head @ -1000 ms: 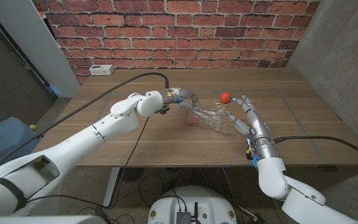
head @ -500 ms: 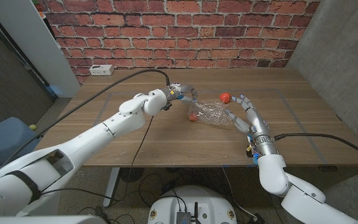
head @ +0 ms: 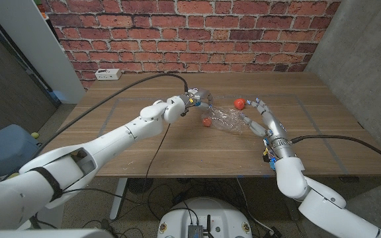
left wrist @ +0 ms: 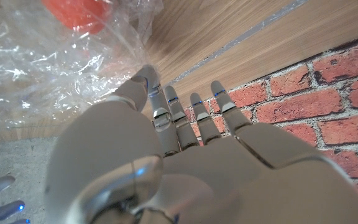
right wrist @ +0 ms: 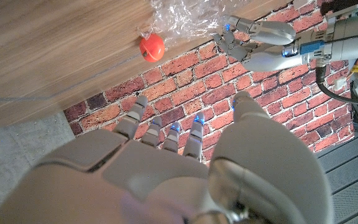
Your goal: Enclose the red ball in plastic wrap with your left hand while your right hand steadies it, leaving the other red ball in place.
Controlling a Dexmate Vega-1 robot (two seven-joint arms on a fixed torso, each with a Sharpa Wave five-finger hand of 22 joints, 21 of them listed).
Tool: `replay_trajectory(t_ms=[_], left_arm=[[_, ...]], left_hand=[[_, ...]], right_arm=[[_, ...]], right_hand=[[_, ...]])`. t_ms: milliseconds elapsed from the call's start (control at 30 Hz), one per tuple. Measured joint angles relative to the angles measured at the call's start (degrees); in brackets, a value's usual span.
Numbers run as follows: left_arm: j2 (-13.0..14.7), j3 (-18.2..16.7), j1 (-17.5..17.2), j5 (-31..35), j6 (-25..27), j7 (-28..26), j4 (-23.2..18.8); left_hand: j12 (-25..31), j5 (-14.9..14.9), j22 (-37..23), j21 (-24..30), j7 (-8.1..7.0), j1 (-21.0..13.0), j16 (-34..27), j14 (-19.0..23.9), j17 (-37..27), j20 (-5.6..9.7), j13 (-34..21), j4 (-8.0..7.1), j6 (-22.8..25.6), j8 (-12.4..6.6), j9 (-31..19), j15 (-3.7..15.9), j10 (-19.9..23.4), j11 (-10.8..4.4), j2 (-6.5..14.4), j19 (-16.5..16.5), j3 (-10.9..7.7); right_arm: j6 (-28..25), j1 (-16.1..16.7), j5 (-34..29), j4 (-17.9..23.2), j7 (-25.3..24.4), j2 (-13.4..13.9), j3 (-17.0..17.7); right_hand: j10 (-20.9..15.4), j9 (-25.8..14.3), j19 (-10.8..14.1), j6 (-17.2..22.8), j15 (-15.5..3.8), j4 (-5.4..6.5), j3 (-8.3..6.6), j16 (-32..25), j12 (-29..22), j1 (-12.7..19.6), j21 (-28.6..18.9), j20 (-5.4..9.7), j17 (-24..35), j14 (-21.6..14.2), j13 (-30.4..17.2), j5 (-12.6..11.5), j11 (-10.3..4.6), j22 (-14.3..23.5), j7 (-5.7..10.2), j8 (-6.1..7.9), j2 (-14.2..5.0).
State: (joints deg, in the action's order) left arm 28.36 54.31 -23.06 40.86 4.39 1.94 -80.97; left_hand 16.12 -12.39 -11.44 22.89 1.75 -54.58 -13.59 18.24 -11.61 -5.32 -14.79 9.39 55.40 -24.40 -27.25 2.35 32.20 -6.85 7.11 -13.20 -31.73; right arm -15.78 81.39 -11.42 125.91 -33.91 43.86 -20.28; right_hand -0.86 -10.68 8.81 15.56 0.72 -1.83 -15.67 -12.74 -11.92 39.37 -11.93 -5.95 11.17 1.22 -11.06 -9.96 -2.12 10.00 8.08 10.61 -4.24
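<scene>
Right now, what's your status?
Left hand holds plastic wrap. Right hand open at wrap's edge. One red ball in wrap; other ball clear.

White arms, grey metal left hand (head: pixel 197 102), apparently blue-lit fingertips.

Your plastic wrap (head: pixel 229 121) lies mid-surface (head: pixel 144 145) between both robot hands; one ball (head: pixel 206 121) at its left edge, other ball (head: pixel 240 103) behind it.

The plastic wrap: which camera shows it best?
The head view: the whole crumpled plastic wrap lies on the table between both hands, a red ball at its edge. The left wrist view shows a blurred close-up; the right wrist view catches one edge of it.
</scene>
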Motion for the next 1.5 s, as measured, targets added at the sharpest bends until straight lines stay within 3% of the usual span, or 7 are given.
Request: replay_trajectory(t_ms=[167,267,400,500,767,1100,1500], left_arm=[[-1.6,2.3,1.7,1.2,-0.3,-1.6,3.7],[-2.3,3.5,2.3,2.7,-0.4,-3.6,5.2],[-3.1,5.0,3.0,4.7,0.2,-6.3,6.9],[-3.5,6.0,3.2,4.7,0.2,-6.3,7.9],[-4.5,7.9,3.0,10.1,5.0,-15.0,9.5],[-6.7,10.5,2.3,15.2,14.1,-19.6,11.5],[-11.0,13.9,3.8,16.4,22.4,-17.4,16.2]], left_hand=[[0.0,0.8,0.0,0.0,-0.06,-0.3,0.0,0.0,0.3,0.0,0.0,0.28,0.0,0.0,0.1,0.0,0.0,0.0,-0.3,0.0,0.91],[-0.7,1.6,0.2,0.0,-4.14,-1.3,0.2,0.0,0.4,0.0,-0.2,0.28,-4.7,-3.0,2.3,0.0,-1.6,-0.29,-1.3,0.0,2.78],[-2.2,2.3,0.3,-0.1,-9.68,-1.2,1.2,-1.1,0.7,0.0,-0.3,-0.14,-19.4,6.38,7.3,0.02,-5.9,-0.43,-3.5,0.0,6.07],[-3.3,2.3,0.3,-0.5,-11.33,-0.6,1.7,-2.3,0.7,-0.36,-0.3,-0.49,-28.1,11.91,10.2,-0.03,-9.5,-0.43,-4.1,0.4,8.13],[-4.9,1.9,0.3,-1.6,-10.93,1.0,2.5,-5.5,0.7,-0.3,-0.3,-1.11,-40.3,14.93,13.8,-0.11,-17.1,-0.07,-6.0,2.0,11.09],[-4.9,1.4,0.5,-2.6,-11.85,3.3,3.0,-7.3,0.8,-0.54,-0.3,-1.71,-39.2,13.58,15.0,-0.08,-19.3,0.01,-8.3,3.6,13.18],[-4.9,0.1,0.5,-3.7,-9.17,5.0,3.2,-10.9,0.8,-1.44,-0.2,-1.96,-42.8,14.26,15.8,-0.98,-23.0,1.66,-9.5,5.4,14.78]], right_arm=[[-0.4,-0.3,0.4,0.0,1.0,0.0,0.3],[-0.6,-0.5,0.6,0.0,1.3,0.0,0.5],[-0.8,-0.7,0.9,0.0,1.8,0.1,0.7],[-0.8,-0.7,1.1,0.0,2.2,0.1,0.7],[-0.8,-1.1,1.8,-0.2,3.1,0.5,1.1],[-0.8,-1.4,2.1,-0.2,3.6,0.9,1.3],[-0.8,-1.4,2.2,0.3,4.1,1.4,1.5]], right_hand=[[-0.1,0.0,0.0,0.0,0.0,-0.23,0.23,0.0,0.0,0.0,0.0,0.0,0.0,0.0,0.0,0.0,0.08,0.0,0.0,0.0,0.0],[-0.1,0.0,0.0,0.0,0.0,-0.23,0.23,0.0,0.0,0.0,0.0,0.0,0.0,0.0,0.0,0.0,0.08,0.0,0.0,0.0,0.0],[-0.1,0.0,0.0,0.0,0.0,-0.23,0.23,0.0,0.0,0.0,0.0,0.0,0.0,0.0,0.0,0.0,0.08,0.0,-0.01,0.0,0.0],[-0.1,0.0,0.0,-0.2,0.0,-0.23,0.23,0.0,0.0,0.0,0.0,0.0,0.0,0.0,0.0,0.0,0.08,0.0,-0.21,0.0,0.0],[-0.1,0.0,0.3,-0.2,0.0,-0.5,0.44,0.0,0.0,0.0,0.0,-0.31,0.0,0.0,0.0,0.0,0.07,0.0,-0.21,0.0,0.0],[-0.1,0.0,0.3,-0.4,0.0,-0.87,0.41,0.0,0.0,0.0,0.0,-0.31,0.0,0.0,0.0,0.0,0.09,0.0,-0.41,0.0,0.0],[-0.4,0.0,0.3,-0.4,0.0,-0.93,0.47,0.0,0.0,-0.2,0.0,-0.31,0.0,0.0,0.0,0.0,0.39,0.0,-0.41,0.0,0.24]])
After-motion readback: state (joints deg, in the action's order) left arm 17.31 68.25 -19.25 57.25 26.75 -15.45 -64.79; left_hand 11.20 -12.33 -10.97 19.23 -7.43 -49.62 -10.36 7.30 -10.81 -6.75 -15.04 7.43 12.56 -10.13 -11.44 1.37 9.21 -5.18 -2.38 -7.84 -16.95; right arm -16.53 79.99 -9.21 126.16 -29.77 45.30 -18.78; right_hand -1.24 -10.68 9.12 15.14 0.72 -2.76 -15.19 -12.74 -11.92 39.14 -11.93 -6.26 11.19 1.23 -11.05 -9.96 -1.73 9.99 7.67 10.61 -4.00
